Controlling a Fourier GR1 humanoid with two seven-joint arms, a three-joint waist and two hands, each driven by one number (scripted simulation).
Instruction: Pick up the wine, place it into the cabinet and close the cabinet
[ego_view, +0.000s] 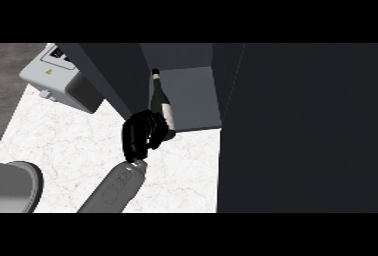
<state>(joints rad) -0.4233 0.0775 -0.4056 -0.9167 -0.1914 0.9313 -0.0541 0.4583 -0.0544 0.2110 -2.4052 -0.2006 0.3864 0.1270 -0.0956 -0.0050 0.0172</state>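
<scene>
A dark wine bottle (162, 102) with a pale label stands upright at the front left of the open cabinet's grey shelf (196, 100). My left hand (142, 134) is at the bottle's lower part, its fingers curled round the base and hiding it. The grey forearm comes up from the lower edge, left of centre. The cabinet's dark left wall (118, 75) rises just behind the hand. A wide dark panel (295, 125), which looks like the cabinet's open door, covers the right of the view. My right hand does not show.
A grey box (59, 75) with a small yellow label sits on the white marble counter (74, 145) at the upper left. A grey rounded object (18, 185) lies at the lower left edge.
</scene>
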